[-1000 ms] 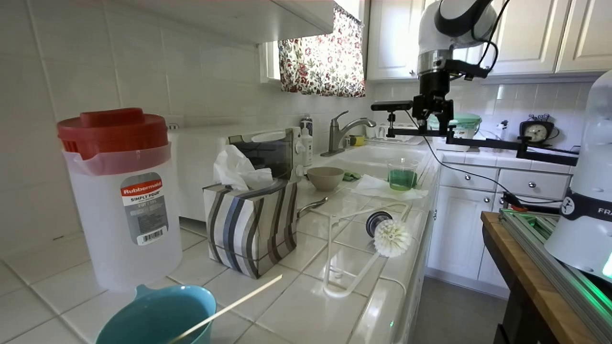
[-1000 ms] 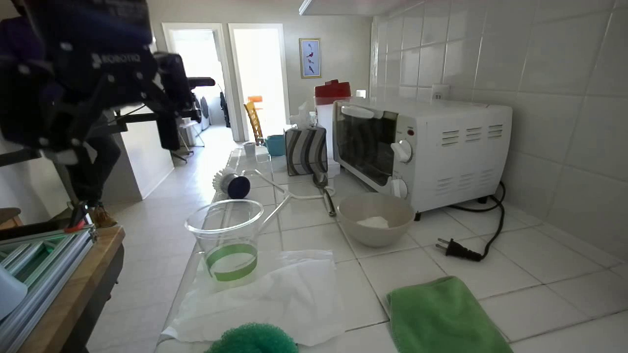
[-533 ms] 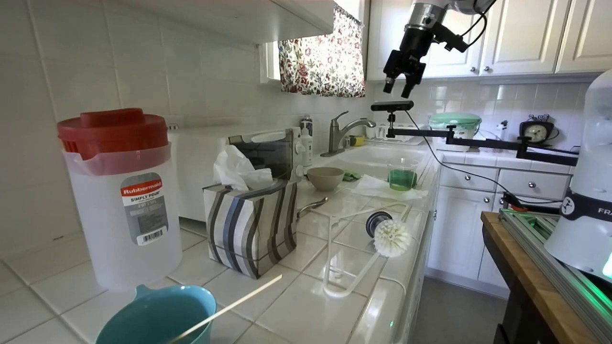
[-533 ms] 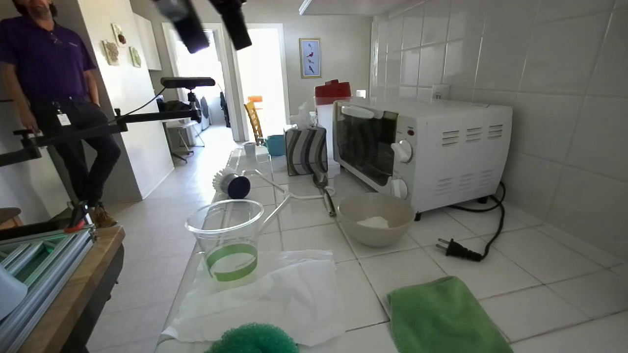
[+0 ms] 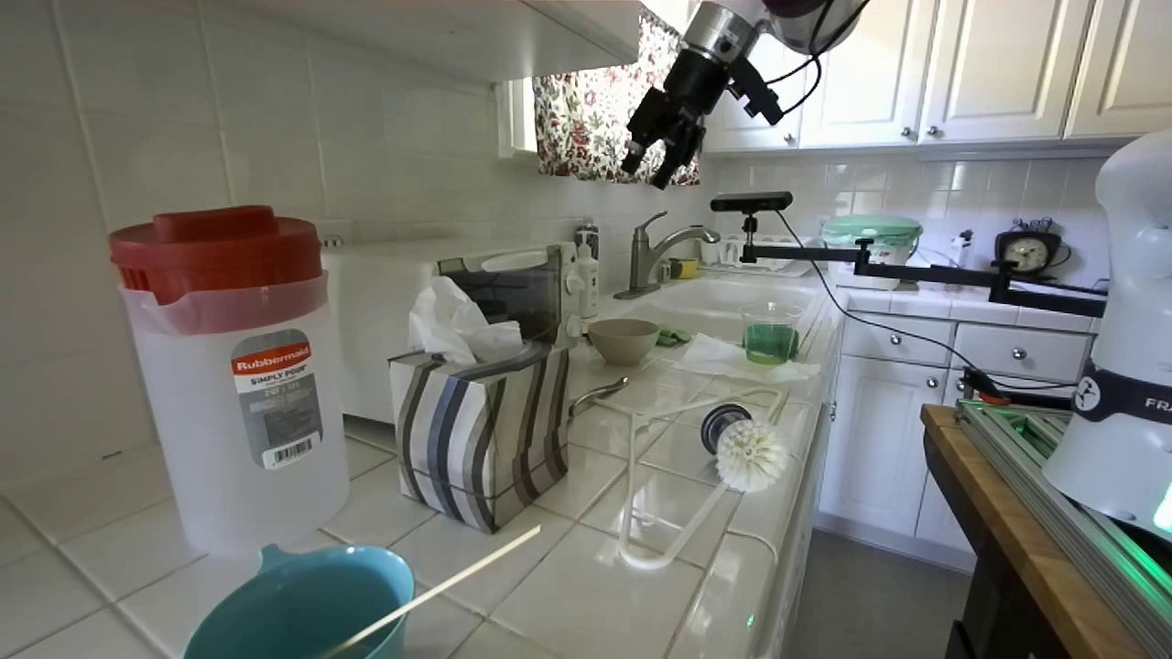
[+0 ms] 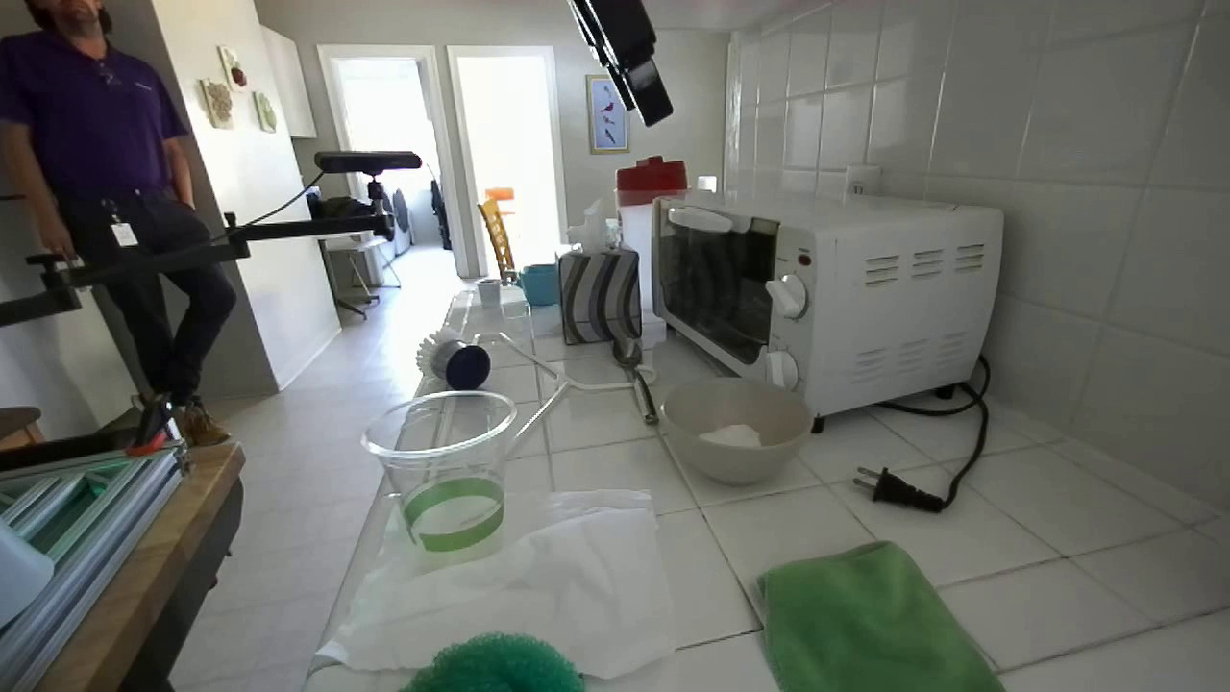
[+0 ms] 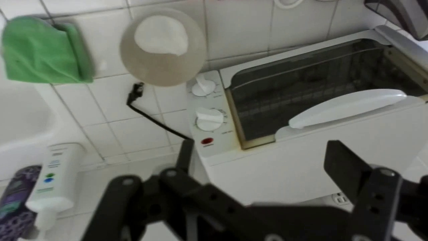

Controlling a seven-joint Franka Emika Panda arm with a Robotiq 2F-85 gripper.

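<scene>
My gripper (image 7: pixel 260 150) stands open with nothing between its fingers, high above the counter. In the wrist view the white toaster oven (image 7: pixel 254 174) lies below and beyond the jaws, apart from them. Its dark glass door is closed under a white handle (image 7: pixel 347 108), and its two knobs face the bowl. Beside it sits a beige bowl (image 7: pixel 160 72) with something white inside. A black plug (image 7: pixel 135 92) and a folded green cloth (image 7: pixel 40 50) lie close by. In an exterior view the gripper (image 5: pixel 646 174) hangs tilted before the flowered curtain; elsewhere only part of it (image 6: pixel 646 91) shows.
A striped tissue box (image 5: pixel 476 439), a red-lidded pitcher (image 5: pixel 238 412), a blue cup (image 5: pixel 302 604) and a brush (image 5: pixel 751 455) stand or lie along the counter. A clear cup (image 6: pixel 452 514) is near its edge. A camera (image 5: pixel 751 202) juts out on a black arm. An upper cabinet (image 5: pixel 439 32) overhangs.
My gripper has risen from low near the counter's edge, tilted, and swung across toward the window and toaster oven. Its jaws stay open. The counter items have not moved.
</scene>
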